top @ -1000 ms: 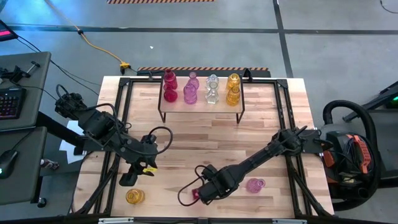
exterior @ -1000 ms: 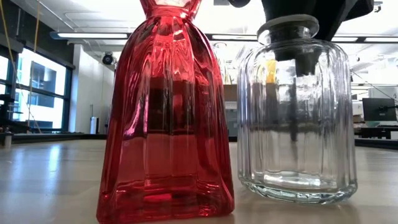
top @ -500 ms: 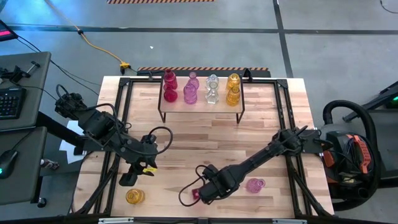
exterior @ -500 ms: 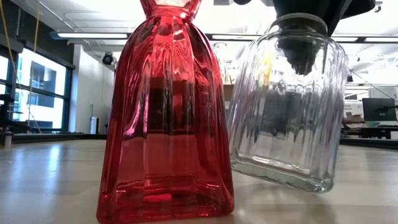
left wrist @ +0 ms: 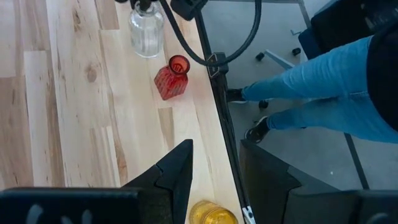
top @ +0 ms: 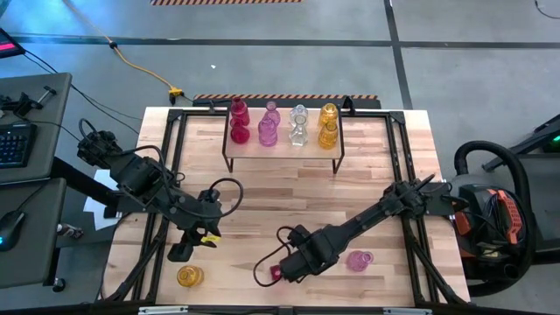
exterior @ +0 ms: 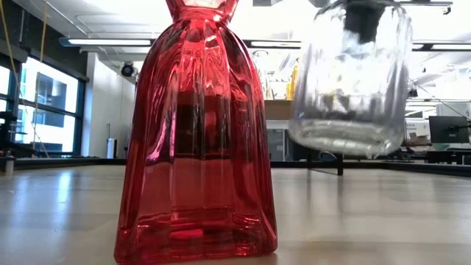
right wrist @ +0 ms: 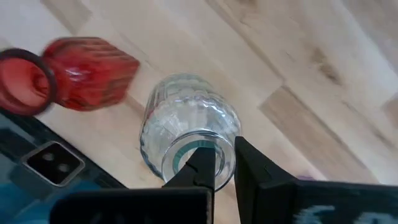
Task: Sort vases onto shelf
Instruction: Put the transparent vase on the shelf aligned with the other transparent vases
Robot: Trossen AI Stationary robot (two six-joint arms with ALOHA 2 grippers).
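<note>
From above, the right gripper at six o'clock hides its clear vase, which the low view shows lifted, top cut off, beside the red vase; the wrist view shows fingers pinching its rim, while the left gripper waits half-open at eight.

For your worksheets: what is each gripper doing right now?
Left gripper: open, empty, above the yellow vase.
Right gripper: shut on the clear vase, lifted.
</note>
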